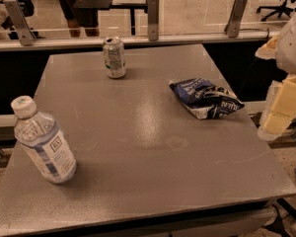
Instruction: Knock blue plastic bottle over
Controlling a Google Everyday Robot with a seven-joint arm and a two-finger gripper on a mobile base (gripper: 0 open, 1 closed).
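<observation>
The gripper (282, 105), beyond the table's (153, 132) right edge, grip state impossible to tell, should push the bottle (44, 144) at the front-left corner high, near its cap (23, 105).

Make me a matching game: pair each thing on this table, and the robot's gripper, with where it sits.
1 blue plastic bottle
2 drink can
3 snack bag
4 gripper

A far side, middle
B beyond the right edge of the table
C near left corner, standing
D right half, lying flat

Pairs: 1-C, 2-A, 3-D, 4-B
</observation>
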